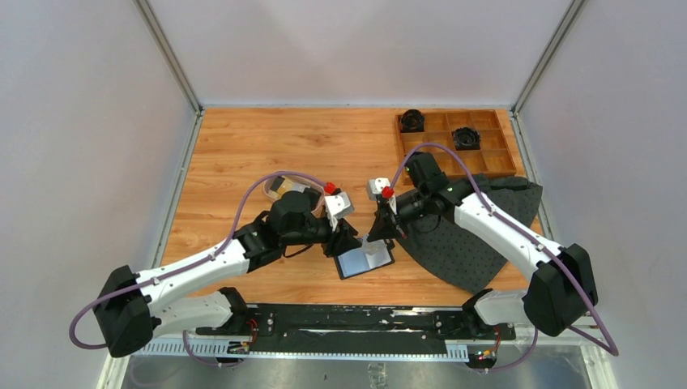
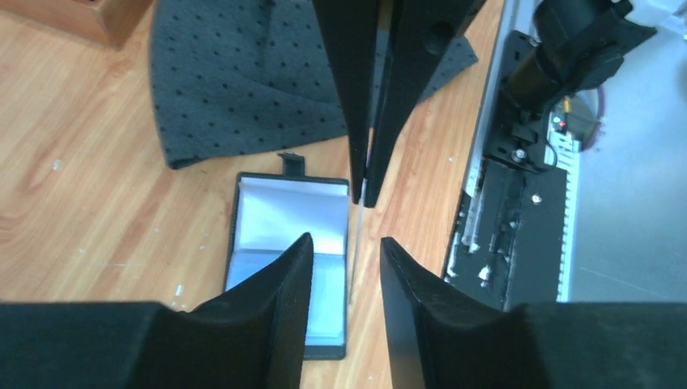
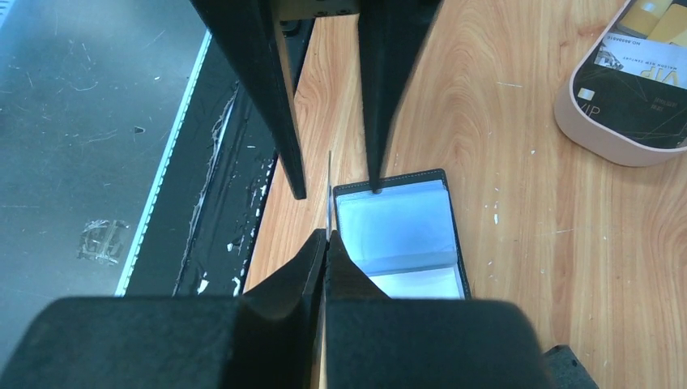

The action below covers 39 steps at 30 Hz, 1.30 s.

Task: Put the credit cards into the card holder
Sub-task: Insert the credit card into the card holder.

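Closest to the lens in the left wrist view: left gripper (image 2: 346, 241), jaws apart, holding nothing. Sweep from left: oval tray (image 3: 598, 134) behind the left arm, more credit cards (image 3: 640, 77) in it, black and gold, well apart from the action. Then the left gripper's two fingers straddle one card (image 3: 329, 190) without visibly touching it. The card stands on edge and shows only as a thin line, colour cannot tell. Right gripper (image 3: 326, 240) is clamped on that card, tip to tip with the left. Card holder (image 2: 283, 212) lies open flat on the table just below both grippers, pale pockets up, snap tab toward the dotted mat (image 2: 243, 81). Wooden compartment box (image 1: 496, 162) far right, not involved.

Key relation: the card's edge runs parallel to the holder's long axis, just beside the holder's long side nearest the base rail (image 2: 518, 235), not over a pocket. It hangs well clear of the table. The right arm has the card, so it likely must shift sideways, away from the rail, and tilt to meet a pocket mouth.
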Motion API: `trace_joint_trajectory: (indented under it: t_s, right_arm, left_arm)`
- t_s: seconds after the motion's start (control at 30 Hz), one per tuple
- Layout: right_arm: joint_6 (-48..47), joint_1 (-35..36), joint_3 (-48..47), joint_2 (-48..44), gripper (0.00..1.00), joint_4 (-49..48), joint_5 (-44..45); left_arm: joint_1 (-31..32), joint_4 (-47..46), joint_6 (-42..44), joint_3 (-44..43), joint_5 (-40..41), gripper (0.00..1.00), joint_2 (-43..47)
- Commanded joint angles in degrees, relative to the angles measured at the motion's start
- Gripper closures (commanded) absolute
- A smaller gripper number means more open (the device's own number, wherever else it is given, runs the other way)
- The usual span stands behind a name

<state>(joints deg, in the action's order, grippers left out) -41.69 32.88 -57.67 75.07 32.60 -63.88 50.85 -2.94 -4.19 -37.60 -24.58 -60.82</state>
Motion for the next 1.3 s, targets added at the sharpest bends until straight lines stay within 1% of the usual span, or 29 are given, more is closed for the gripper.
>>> trace_joint_trajectory:
  t_s: [0.0, 0.03, 0.1, 0.13, 0.2, 0.23, 0.27, 0.3, 0.4, 0.43, 0.5, 0.57, 0.6, 0.7, 0.8, 0.87, 0.9, 1.0, 1.13, 1.2, 1.27]
  right_arm:
    - [-1.19, -0.07, -0.42, -0.39, 1.0, 2.85, -1.87]
    - [-0.82, -0.73, -0.37, -0.51, 1.0, 2.86, -3.0]
    - [1.0, -2.32, -0.27, -0.7, 1.0, 2.44, -5.37]
    - [2.86, -3.25, -0.14, -0.76, 1.0, 1.38, -6.73]
    - [9.42, -5.3, 0.91, -0.94, 1.0, -2.56, -8.77]
    - [13.94, -6.35, 1.86, -1.16, 1.0, -6.09, -9.48]
    - [18.6, -7.53, 3.02, -1.35, 1.0, -10.05, -10.27]
    - [24.42, -8.77, 4.54, -1.67, 1.0, -16.95, -11.32]
    - [41.06, -11.64, 8.93, -2.7, 1.0, -32.37, -11.94]
    - [45.3, -12.14, 9.8, -2.78, 1.0, -35.97, -11.54]
    - [51.49, -12.64, 10.73, -2.82, 1.0, -39.87, -10.08]
    - [54.73, -12.82, 11.1, -2.68, 1.0, -41.47, -8.94]
    - [56.05, -12.96, 11.28, -2.66, 1.0, -42.4, -8.72]
    - [60.35, -13.1, 12.19, -2.6, 1.0, -45.41, -8.38]
    - [62.1, -13.16, 12.55, -2.34, 1.0, -46.8, -8.44]
    - [62.77, -13.2, 12.67, -2.14, 1.0, -47.41, -8.71]
    - [62.92, -13.17, 12.74, -2.0, 1.0, -47.65, -8.84]
    - [62.99, -13.19, 12.77, -1.7, 1.0, -47.89, -9.22]
    - [63.31, -13.14, 12.84, -1.5, 1.0, -48.23, -9.38]
    - [63.37, -13.12, 12.92, -1.37, 1.0, -48.24, -9.41]
    - [63.12, -13.13, 12.93, -1.12, 1.0, -48.24, -9.63]
  left_arm:
    - [0.48, -1.7, -2.55, 0.38, 5.76, 0.46, 3.92]
    - [0.41, -1.84, -3.32, 1.3, 7.02, 0.32, 5.62]
    - [0.31, -2.72, -5.67, 3.64, 9.92, 0.09, 9.35]
    - [0.26, -3.8, -7.36, 4.98, 11.47, 0.01, 11.41]
    - [0.01, -6.78, -11.45, 8.35, 14.73, 0.0, 15.24]
    - [-0.1, -7.95, -13.08, 9.93, 15.26, 0.0, 17.11]
    - [-0.49, -10.59, -14.9, 11.66, 15.07, 0.0, 18.42]
    - [-0.9, -12.68, -16.76, 13.42, 14.47, 0.0, 19.37]
    - [-1.54, -18.55, -22.53, 16.09, 13.13, 0.0, 18.18]
    - [-1.61, -21.04, -24.77, 16.94, 13.0, 0.0, 17.07]
    - [-1.82, -27.02, -29.27, 18.24, 12.77, 0.02, 13.73]
    - [-2.11, -31.87, -32.61, 18.54, 11.95, 0.06, 10.2]
    - [-2.15, -33.08, -33.18, 18.16, 11.95, 0.07, 8.7]
    - [-2.16, -34.58, -34.51, 16.38, 11.83, 0.14, 4.36]
    - [-2.25, -35.26, -35.24, 14.77, 11.63, 0.25, 0.62]
    - [-2.53, -37.32, -35.79, 14.35, 10.81, 0.37, -1.58]
    - [-2.78, -39.02, -36.27, 14.24, 9.92, 0.39, -2.82]
    - [-3.48, -45.93, -38.6, 14.73, 7.52, 0.44, -6.57]
    - [-4.47, -53.93, -42.12, 14.56, 3.9, 0.52, -11.61]
    - [-4.82, -56.78, -43.55, 14.29, 2.12, 0.63, -13.91]
    - [-5.4, -58.75, -44.48, 13.91, 0.11, 0.83, -15.54]
